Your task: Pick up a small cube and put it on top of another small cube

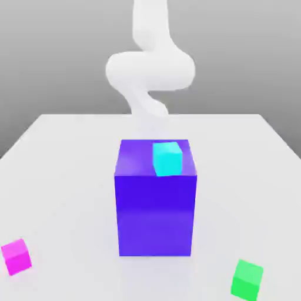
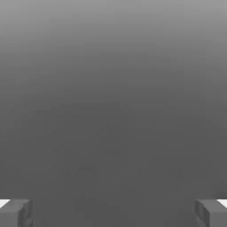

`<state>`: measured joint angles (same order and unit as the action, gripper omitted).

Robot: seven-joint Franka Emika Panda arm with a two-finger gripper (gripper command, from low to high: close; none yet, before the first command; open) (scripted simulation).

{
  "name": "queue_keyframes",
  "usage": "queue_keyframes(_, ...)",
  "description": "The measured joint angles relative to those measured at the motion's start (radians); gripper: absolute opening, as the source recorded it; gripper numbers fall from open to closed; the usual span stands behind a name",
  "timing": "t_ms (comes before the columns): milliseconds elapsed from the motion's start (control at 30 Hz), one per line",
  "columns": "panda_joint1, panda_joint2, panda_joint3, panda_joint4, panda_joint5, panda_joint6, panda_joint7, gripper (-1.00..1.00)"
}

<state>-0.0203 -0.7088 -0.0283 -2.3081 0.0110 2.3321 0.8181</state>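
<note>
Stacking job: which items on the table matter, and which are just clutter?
Relevant: magenta-pink cube, the one to pick; gripper, open, holding nothing. Which small cube takes it isn't clear.

Other things: big blue-violet block; cyan cube on top of it; green cube; table.

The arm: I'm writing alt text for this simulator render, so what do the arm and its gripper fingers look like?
The arm is plain white, smooth and rounded, built of thick tube-like segments with bulging joints, with no cables, logos or markings to be seen. In the hand view the gripper shows two blocky, squared fingers in flat grey, each with a white patch at its outer upper corner.
</note>
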Motion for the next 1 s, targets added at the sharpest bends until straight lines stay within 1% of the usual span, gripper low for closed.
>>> queue_keyframes(333,-0.084,0.368,-0.118,-0.033,0.057,0.130,0.064,0.00)
queue_keyframes(600,-0.167,0.659,-0.206,-0.058,0.121,0.231,0.100,0.00)
queue_keyframes(900,-0.282,0.986,-0.260,-0.087,0.189,0.345,0.144,0.00)
queue_keyframes(1000,-0.324,1.095,-0.225,-0.071,0.236,0.415,0.118,0.00)
